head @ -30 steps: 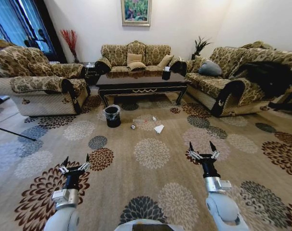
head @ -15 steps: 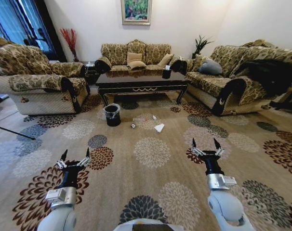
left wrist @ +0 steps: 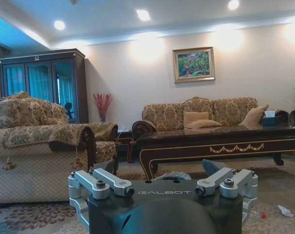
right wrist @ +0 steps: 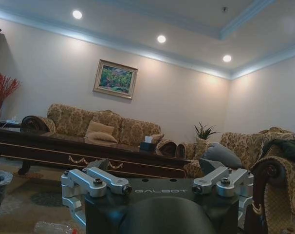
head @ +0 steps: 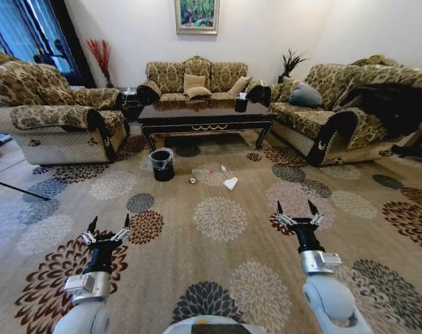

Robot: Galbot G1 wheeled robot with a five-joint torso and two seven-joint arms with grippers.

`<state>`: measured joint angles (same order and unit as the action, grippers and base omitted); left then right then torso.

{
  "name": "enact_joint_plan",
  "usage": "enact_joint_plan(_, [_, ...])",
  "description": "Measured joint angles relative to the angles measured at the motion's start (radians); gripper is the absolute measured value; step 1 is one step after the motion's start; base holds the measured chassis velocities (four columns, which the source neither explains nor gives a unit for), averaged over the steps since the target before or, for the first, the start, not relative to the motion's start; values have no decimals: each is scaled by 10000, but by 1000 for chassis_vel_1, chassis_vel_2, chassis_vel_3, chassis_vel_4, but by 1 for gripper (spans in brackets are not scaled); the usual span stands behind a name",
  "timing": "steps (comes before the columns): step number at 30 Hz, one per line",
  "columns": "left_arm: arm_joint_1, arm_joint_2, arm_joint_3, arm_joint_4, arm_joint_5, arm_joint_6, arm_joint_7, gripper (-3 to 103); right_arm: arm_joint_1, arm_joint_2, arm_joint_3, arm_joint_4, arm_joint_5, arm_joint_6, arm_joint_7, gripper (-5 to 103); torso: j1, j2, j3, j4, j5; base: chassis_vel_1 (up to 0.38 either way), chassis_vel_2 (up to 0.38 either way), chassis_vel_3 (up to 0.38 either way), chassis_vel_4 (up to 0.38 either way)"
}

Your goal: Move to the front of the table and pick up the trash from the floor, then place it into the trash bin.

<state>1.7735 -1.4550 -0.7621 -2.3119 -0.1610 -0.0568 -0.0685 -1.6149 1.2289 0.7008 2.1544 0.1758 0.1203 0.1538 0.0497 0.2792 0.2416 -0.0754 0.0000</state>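
Note:
The dark glossy table point(head: 204, 117) with its gold scroll rail stands far ahead across the rug; it also fills the middle of the left wrist view point(left wrist: 220, 146) and crosses the right wrist view point(right wrist: 64, 151). On the floor in front of it lies the trash: a clear bottle point(head: 201, 171), a folded white paper point(head: 230, 184), a small white scrap point(head: 223, 168) and a tiny dark round piece point(head: 192, 181). The black lined trash bin point(head: 162, 165) stands to their left. My left gripper point(head: 108, 232) and right gripper point(head: 295, 216) are held low in front of me, both open and empty, well short of the litter.
Patterned sofas flank the path: one on the left point(head: 54, 122), one on the right point(head: 350, 111), a third behind the table point(head: 197, 80). A black tissue box point(head: 240, 106) sits on the table. A thin dark pole point(head: 16, 189) lies on the rug at far left. Flowered carpet stretches between me and the litter.
The whole head picture has shifted slightly upward, but the table is no nearer. Both grippers stay open in the same raised pose.

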Motion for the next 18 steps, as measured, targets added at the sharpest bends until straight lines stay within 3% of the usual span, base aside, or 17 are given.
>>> enact_joint_plan(18, [31, 128, -130, -203, -281, 23, -30, 100, -31, 174, -193, -183, -174, 102, -68, 100, -228, -731, -505, 0, -1, 0, 0, 0, 0])
